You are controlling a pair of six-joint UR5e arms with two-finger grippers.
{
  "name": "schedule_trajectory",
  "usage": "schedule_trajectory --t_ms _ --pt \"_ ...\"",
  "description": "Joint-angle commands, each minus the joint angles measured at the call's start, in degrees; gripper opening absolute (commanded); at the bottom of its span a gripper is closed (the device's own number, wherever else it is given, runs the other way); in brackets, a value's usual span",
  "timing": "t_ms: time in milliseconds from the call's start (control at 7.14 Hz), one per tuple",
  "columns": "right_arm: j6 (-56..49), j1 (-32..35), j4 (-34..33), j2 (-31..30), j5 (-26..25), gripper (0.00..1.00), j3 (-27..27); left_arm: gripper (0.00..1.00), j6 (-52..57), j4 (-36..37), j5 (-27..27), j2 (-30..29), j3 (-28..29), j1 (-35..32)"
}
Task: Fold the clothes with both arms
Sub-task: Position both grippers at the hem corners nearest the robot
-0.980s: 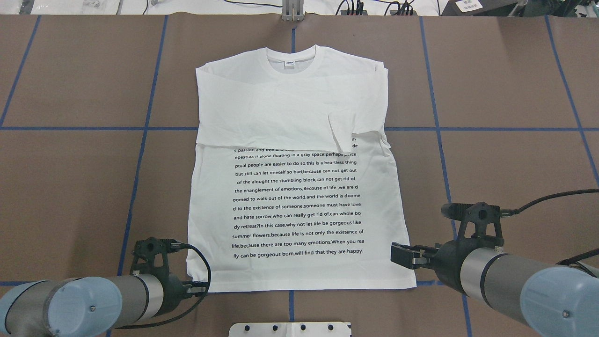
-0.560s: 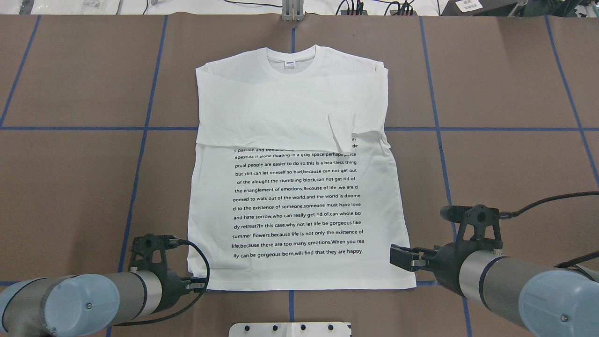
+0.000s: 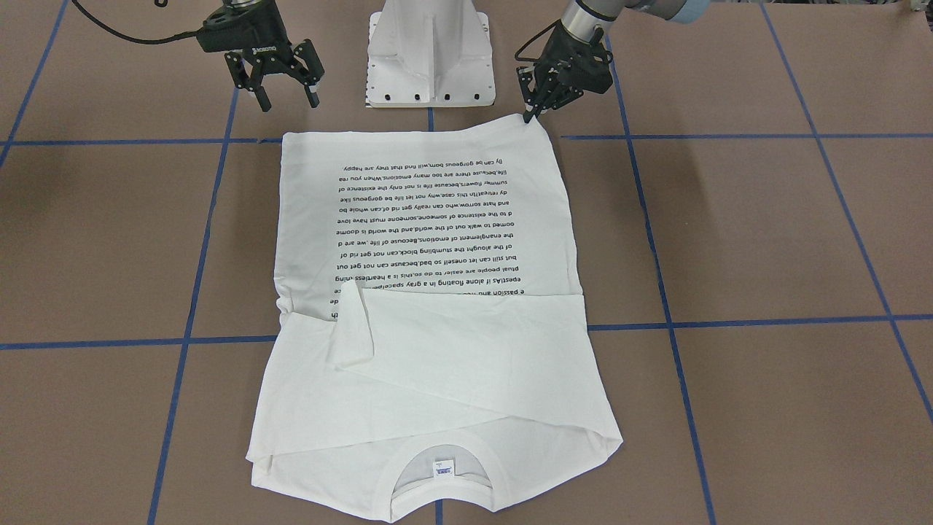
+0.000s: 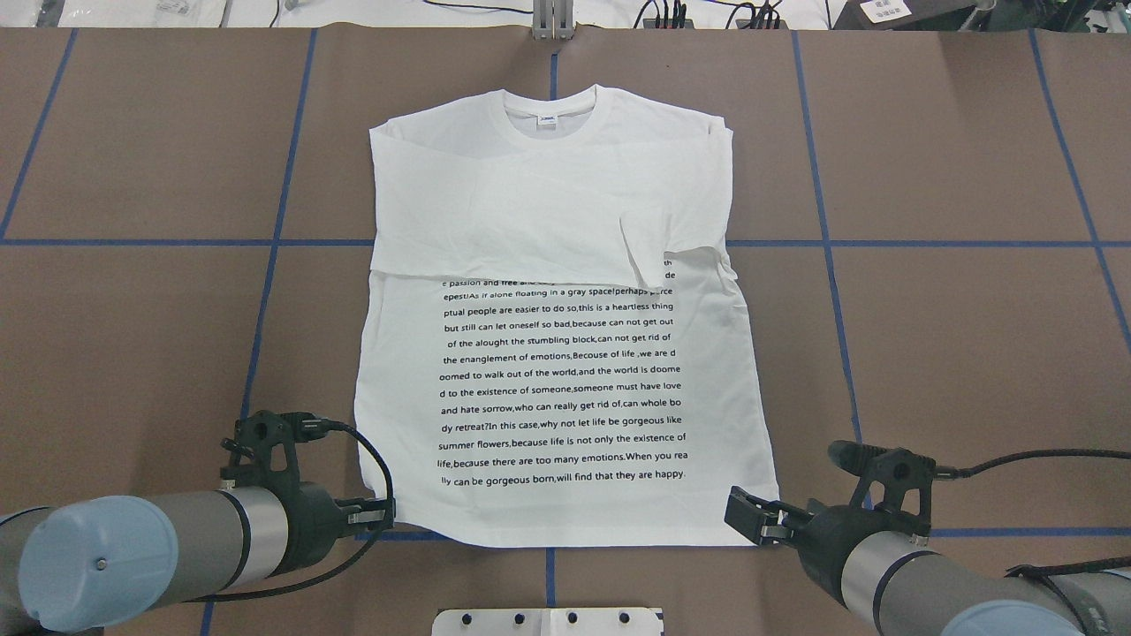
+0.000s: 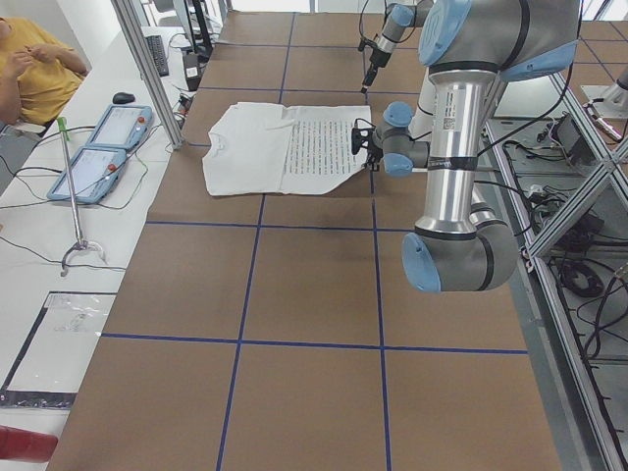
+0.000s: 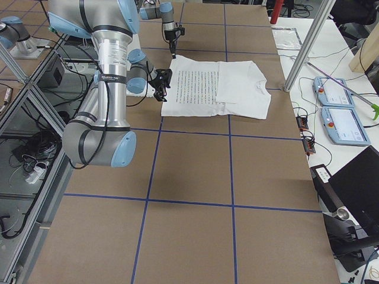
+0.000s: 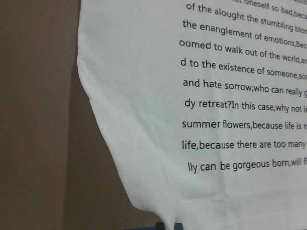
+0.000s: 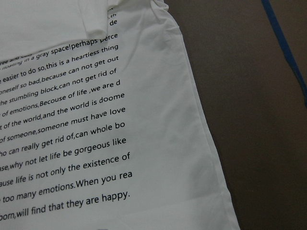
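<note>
The white T-shirt (image 4: pixel 398 397) lies flat on the brown table, collar (image 4: pixel 550 110) far from me, sleeves folded across the chest, black text facing up. It also shows in the front view (image 3: pixel 437 350). My left gripper (image 4: pixel 389 512) is at the near left hem corner and shut on it. In the front view (image 3: pixel 526 115) the corner is drawn to a point at its tips, and the left wrist view shows the cloth (image 7: pixel 144 120) running down to the tips. My right gripper (image 3: pixel 283 95) is open and empty, just over the near right hem corner (image 4: pixel 773 534).
The white pedestal (image 3: pixel 430 51) stands at the near edge between the arms. Blue tape lines (image 4: pixel 265 243) cross the table. A person in yellow (image 5: pixel 34 59) and two tablets (image 5: pixel 98 152) are beyond the far edge.
My right gripper has drawn back toward me to the near right hem corner. My left gripper has shifted slightly forward, and the near left hem corner is now gathered at its tips.
</note>
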Motion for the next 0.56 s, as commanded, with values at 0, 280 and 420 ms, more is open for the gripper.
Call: schedule_trajectory --t_ms 0,280,420 --pt "1.12 -1.37 1.48 0.05 -2.82 0.86 -2.51 0.00 0.00 -0.09 -0.04 -0.11 -1.76 -0.54" --pt "1.21 -1.37 1.57 0.31 -3.96 0.80 -4.97 0.00 -0.18 -0.09 -0.13 -0.11 -2.02 -0.54" --pt "1.21 -1.72 1.57 0.58 -4.66 0.80 -6.55 0.00 -0.35 -0.09 -0.13 -0.11 -2.46 -0.54"
